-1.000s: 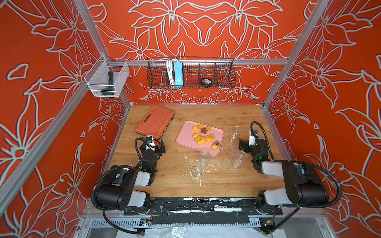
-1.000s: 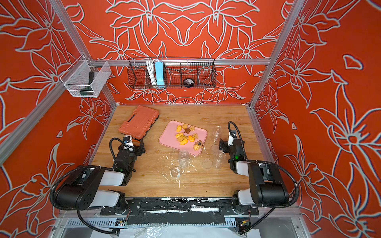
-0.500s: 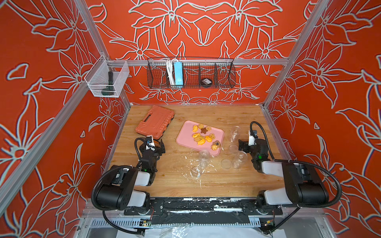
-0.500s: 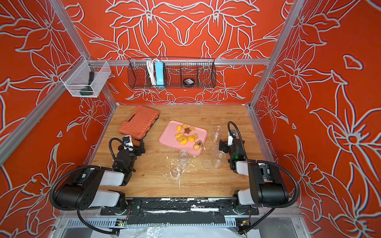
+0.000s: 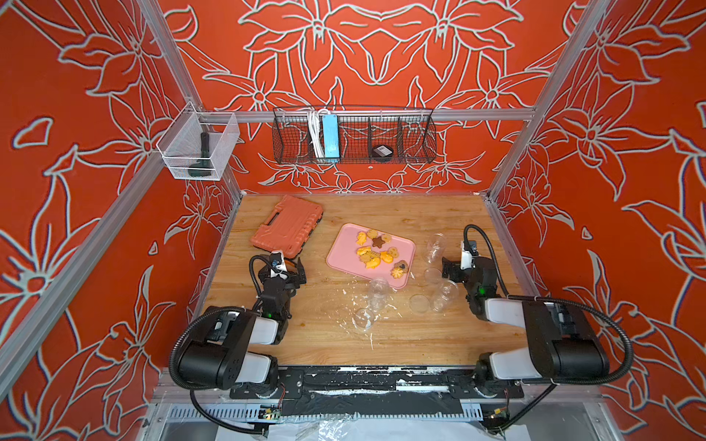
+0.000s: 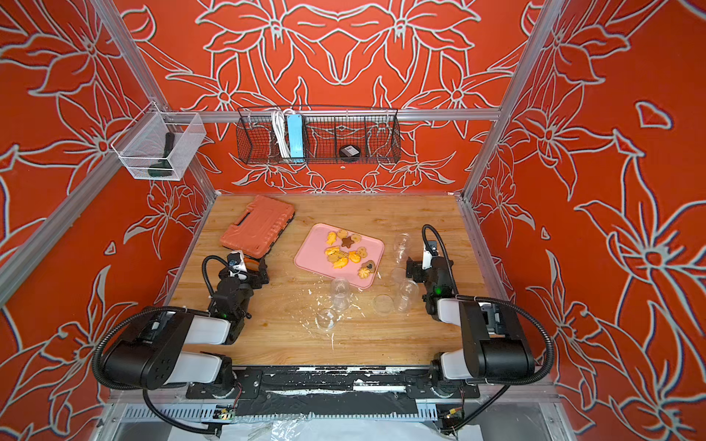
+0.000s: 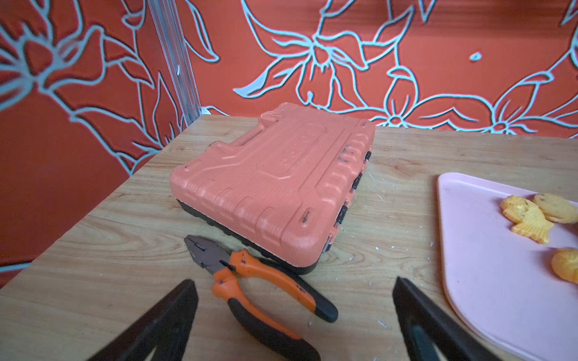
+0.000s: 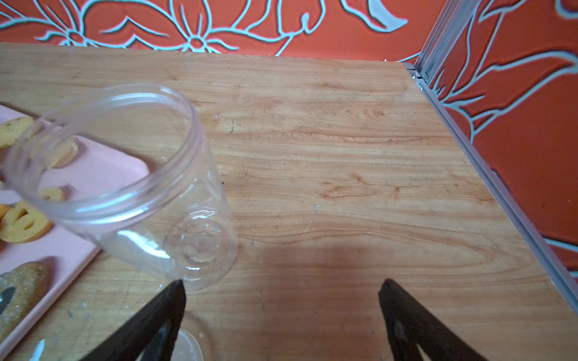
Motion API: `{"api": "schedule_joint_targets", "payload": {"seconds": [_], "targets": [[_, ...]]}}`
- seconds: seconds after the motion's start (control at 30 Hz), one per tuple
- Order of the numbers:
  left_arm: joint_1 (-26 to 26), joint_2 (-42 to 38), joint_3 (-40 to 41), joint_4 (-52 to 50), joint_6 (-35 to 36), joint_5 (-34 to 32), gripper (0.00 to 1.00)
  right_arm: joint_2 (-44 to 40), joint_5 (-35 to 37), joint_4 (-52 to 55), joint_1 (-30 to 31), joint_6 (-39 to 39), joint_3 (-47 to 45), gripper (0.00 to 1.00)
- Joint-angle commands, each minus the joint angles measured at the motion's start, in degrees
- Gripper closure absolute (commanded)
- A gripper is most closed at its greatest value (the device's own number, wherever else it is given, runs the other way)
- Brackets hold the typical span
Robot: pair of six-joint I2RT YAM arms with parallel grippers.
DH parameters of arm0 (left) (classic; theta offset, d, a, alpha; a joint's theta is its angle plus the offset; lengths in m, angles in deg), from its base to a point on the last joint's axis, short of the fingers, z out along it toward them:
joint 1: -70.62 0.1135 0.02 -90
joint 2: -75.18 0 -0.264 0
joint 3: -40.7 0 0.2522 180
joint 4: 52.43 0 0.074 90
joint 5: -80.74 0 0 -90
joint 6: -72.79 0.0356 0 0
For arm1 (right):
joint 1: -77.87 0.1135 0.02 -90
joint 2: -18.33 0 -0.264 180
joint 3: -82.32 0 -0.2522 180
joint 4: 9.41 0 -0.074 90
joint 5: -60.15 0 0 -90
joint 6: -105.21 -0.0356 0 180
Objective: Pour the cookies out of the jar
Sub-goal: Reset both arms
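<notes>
Top views both show the cookies (image 5: pixel 376 252) lying out on a pink tray (image 5: pixel 344 250) near the middle of the wooden surface (image 5: pixel 382 343). They are orange, yellow and tan biscuits in a loose cluster, with a brown star cookie (image 5: pixel 378 242) among them. One or two more sit at the tray's near right corner.

Just beside the tray's right edge stands an empty clear jar (image 8: pixel 125 187), with its mouth open and no lid on it. The right hand (image 8: pixel 281 283) sits low over the surface on the robot's side of this jar. Its fingers are spread wide and hold nothing. One fingertip (image 8: pixel 175 290) comes close to the jar's base, but contact cannot be told.

A clear lid (image 5: pixel 433 275) lies flat next to that hand. A second clear jar (image 5: pixel 378 296) and a third clear jar (image 5: pixel 444 297) stand nearer the robot, with another lid (image 5: pixel 419 303) between them. White crumbs (image 5: pixel 345 305) fleck the wood around them.

The left hand (image 7: pixel 294 281) is equally spread and empty. It is poised over the orange-handled pliers (image 7: pixel 269 275), which lie on the surface just beside a closed orange tool case (image 7: pixel 275 175).
</notes>
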Motion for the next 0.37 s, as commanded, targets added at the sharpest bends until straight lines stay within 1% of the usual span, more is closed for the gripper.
{"api": "schedule_joint_targets", "payload": {"seconds": [0.0,0.33], "targets": [[0.33,0.4,0.32,2.24,-0.76,-0.73,0.02,-0.31,-0.02,-1.39,0.3,0.1,0.22,0.02],[0.33,0.45,0.38,2.24,-0.76,-0.6,0.02,0.35,0.36,-0.39,0.54,0.27,1.12,0.02]]}}
